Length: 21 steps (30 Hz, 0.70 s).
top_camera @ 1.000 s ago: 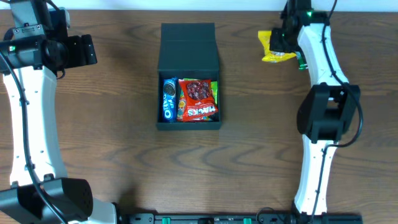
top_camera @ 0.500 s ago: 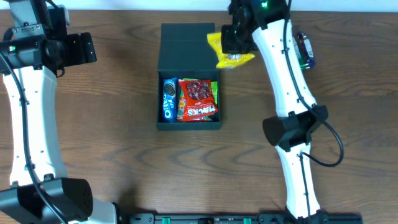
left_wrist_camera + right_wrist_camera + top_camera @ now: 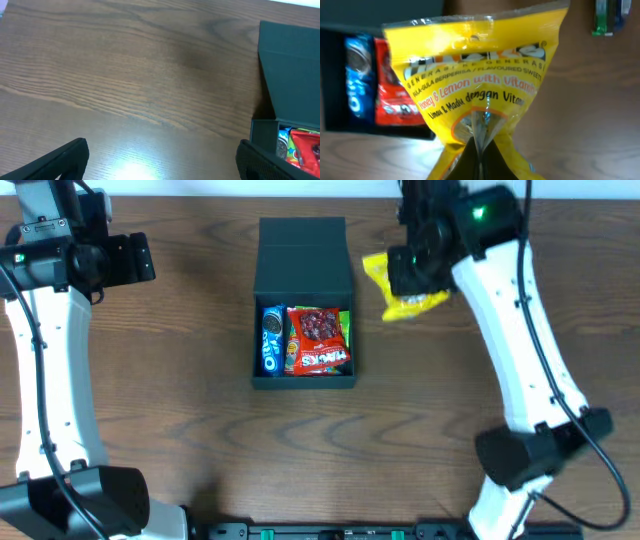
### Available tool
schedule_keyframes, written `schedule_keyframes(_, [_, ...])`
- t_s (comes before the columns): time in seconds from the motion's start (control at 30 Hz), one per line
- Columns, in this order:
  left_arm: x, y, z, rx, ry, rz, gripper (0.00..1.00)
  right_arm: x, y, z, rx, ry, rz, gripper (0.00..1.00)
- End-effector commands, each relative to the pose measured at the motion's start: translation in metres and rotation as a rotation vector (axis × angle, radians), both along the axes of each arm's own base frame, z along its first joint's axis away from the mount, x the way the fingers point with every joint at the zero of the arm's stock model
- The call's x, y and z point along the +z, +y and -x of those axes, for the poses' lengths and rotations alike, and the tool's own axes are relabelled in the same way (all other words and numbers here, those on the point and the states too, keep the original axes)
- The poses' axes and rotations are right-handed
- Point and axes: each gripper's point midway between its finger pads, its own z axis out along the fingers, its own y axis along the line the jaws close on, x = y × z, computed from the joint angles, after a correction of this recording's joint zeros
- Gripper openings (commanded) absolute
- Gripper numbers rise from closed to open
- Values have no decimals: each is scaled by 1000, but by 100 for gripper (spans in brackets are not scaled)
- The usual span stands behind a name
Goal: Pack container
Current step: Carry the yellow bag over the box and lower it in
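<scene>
The black container [image 3: 303, 275] stands open at the table's middle, its flap lid folded back. Inside lie a blue Oreo packet [image 3: 271, 338] and a red snack packet [image 3: 318, 340] over a green one. My right gripper [image 3: 405, 275] is shut on a yellow sweets packet [image 3: 405, 298] and holds it in the air to the right of the box; in the right wrist view the packet [image 3: 475, 85] hangs pinched between the fingers [image 3: 479, 152]. My left gripper [image 3: 160, 162] is open and empty over bare table left of the box [image 3: 292, 75].
A small green and blue item [image 3: 607, 17] lies on the table at the far right, hidden by the arm in the overhead view. The table's far edge runs just behind the box lid.
My right gripper carried the yellow packet left from the far right to the box's lid corner, then moved back right and a little nearer. The left arm has not moved.
</scene>
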Motion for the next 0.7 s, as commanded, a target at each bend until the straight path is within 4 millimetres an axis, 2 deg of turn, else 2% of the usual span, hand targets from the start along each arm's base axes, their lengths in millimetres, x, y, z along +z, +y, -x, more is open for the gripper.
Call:
schedule_keyframes(0.0, [6, 0, 4, -20, -11, -16, 95, -12, 0, 11, 7, -21, 33, 1])
schedule_keyframes(0.1, [6, 0, 3, -20, -14, -17, 95, -15, 35, 5, -49, -109, -89, 2])
schedule_keyframes(0.17, [6, 0, 3, -19, -14, -16, 95, -24, 54, 2, -79, -133, -133, 2])
schedule_keyframes(0.33, [5, 0, 5, -19, -6, -14, 95, -68, 106, 7, -132, -129, -214, 1])
schedule_keyframes(0.4, [4, 0, 6, -19, 1, -13, 95, -84, 119, 11, -183, -128, -245, 1])
schedule_keyframes(0.5, [2, -1, 8, -19, 12, -10, 95, -106, 126, 19, -233, -115, -252, 2])
schedule_keyframes(0.67, [2, -1, 9, -19, 15, -10, 95, -131, 126, 28, -282, -93, -252, 1])
